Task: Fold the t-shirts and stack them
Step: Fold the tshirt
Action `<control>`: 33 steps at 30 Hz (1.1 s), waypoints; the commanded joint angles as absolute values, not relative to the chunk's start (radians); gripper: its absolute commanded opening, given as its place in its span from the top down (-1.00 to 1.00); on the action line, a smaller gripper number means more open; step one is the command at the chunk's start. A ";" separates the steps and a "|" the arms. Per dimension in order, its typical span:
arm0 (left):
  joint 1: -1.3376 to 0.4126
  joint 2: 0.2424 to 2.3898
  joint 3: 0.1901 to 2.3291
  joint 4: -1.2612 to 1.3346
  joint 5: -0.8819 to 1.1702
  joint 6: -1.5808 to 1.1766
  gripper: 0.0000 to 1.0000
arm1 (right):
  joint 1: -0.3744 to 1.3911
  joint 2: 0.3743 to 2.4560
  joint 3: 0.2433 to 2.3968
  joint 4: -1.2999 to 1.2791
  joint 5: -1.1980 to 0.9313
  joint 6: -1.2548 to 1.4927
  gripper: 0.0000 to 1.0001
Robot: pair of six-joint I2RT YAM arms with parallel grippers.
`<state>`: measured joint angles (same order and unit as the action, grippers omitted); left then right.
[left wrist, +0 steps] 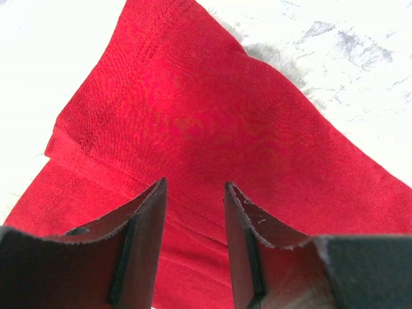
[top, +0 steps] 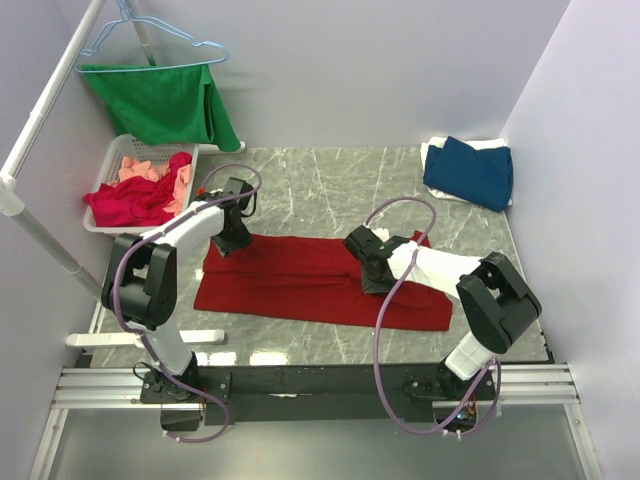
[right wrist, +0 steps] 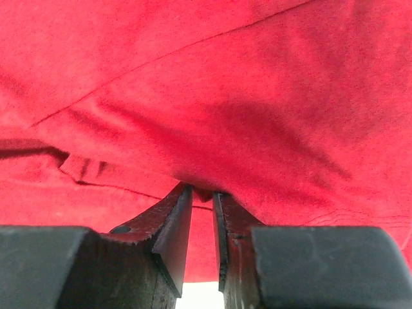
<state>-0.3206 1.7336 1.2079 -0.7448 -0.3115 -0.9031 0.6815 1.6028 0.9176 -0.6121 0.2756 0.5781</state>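
The left arm (top: 180, 232) and right arm (top: 437, 265) pair black joints with white shells, each trailing a looped purple-grey cable (top: 385, 320), the left claw (left wrist: 194, 187) and right claw (right wrist: 203, 190) dark and flat-fingered.

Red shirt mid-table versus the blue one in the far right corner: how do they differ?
The red shirt lies spread in a long flat band across mid-table; the blue shirt is a compact folded bundle. The red shirt covers far more surface than the blue shirt. The red shirt rests on the bare table, the blue shirt on white cloth. Both look plain.
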 commanded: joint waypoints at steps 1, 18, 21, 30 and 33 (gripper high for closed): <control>-0.330 1.750 1.232 -0.741 -0.311 -0.905 0.08 | 0.655 1.606 0.936 -0.586 0.316 0.568 0.47; -0.331 1.750 1.239 -0.747 -0.321 -0.900 0.08 | 0.624 1.524 0.968 -0.653 0.288 0.584 1.00; -0.331 1.752 1.239 -0.742 -0.321 -0.899 0.09 | 0.624 1.459 0.977 -0.687 0.255 0.595 1.00; -0.334 1.775 1.250 -0.733 -0.321 -0.891 0.09 | 0.630 1.364 0.924 -0.678 0.045 0.597 1.00; -0.334 1.781 1.258 -0.738 -0.330 -0.887 0.08 | 0.635 1.338 0.865 -0.644 -0.035 0.594 1.00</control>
